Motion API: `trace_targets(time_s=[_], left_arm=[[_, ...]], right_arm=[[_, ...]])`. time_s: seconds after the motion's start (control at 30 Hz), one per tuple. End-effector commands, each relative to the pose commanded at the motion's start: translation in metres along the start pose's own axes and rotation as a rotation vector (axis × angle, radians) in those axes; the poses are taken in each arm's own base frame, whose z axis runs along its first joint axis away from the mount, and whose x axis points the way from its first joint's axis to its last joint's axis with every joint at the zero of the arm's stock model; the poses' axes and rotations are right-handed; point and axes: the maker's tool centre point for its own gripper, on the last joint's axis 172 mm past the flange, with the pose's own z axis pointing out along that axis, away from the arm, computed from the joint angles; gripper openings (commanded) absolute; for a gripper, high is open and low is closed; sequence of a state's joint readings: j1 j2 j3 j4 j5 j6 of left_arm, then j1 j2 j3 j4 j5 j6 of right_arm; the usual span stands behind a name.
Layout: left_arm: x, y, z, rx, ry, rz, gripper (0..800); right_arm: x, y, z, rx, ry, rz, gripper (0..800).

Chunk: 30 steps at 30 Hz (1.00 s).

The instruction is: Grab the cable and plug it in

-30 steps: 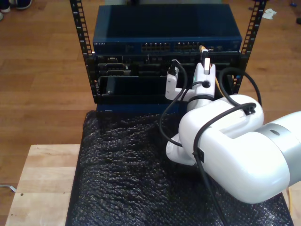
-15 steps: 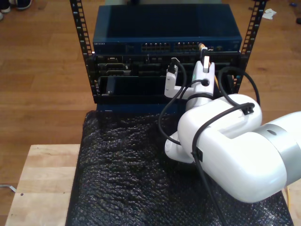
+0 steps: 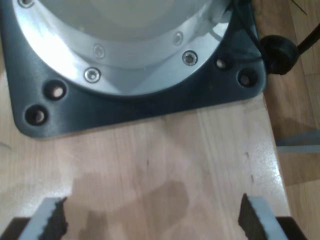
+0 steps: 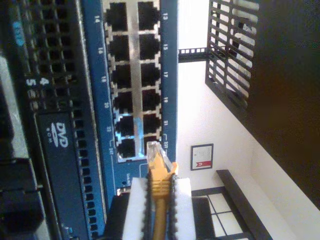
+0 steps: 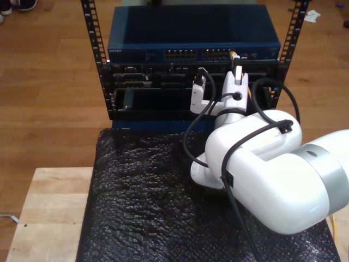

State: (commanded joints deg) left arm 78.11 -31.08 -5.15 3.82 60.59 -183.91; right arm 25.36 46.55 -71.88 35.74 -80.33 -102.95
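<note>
Now | my second gripper [image 4: 159, 200] clamps cable [image 4: 159, 172] (plug outside port) | my first gripper [image 3: 150, 220] wide

Behind my second gripper [image 4: 159, 200], the cable [image 4: 159, 210] runs off the picture's edge between the pads. Beyond its plug [image 4: 153, 149], the switch's [image 5: 193, 46] port numbers are clear enough to read.

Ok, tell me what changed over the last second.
My second gripper edged slightly toward the exterior view's left and closer to the blue switch, carrying the orange cable along. Its plug now sits just short of the ports, not yet inserted. The grip stayed clamped on the cable. My first gripper is open over the wooden table. The rack and black mat did not move.
</note>
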Motion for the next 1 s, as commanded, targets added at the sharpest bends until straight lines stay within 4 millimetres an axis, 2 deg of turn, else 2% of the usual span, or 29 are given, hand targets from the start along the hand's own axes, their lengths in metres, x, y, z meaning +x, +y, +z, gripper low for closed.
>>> trace_targets(time_s=[1.0], left_arm=[[0.0,0.0,0.0,0.0,0.0,0.0,800]], right_arm=[[0.0011,-0.0046,0.0057,0.0,-0.002,0.007,0]])
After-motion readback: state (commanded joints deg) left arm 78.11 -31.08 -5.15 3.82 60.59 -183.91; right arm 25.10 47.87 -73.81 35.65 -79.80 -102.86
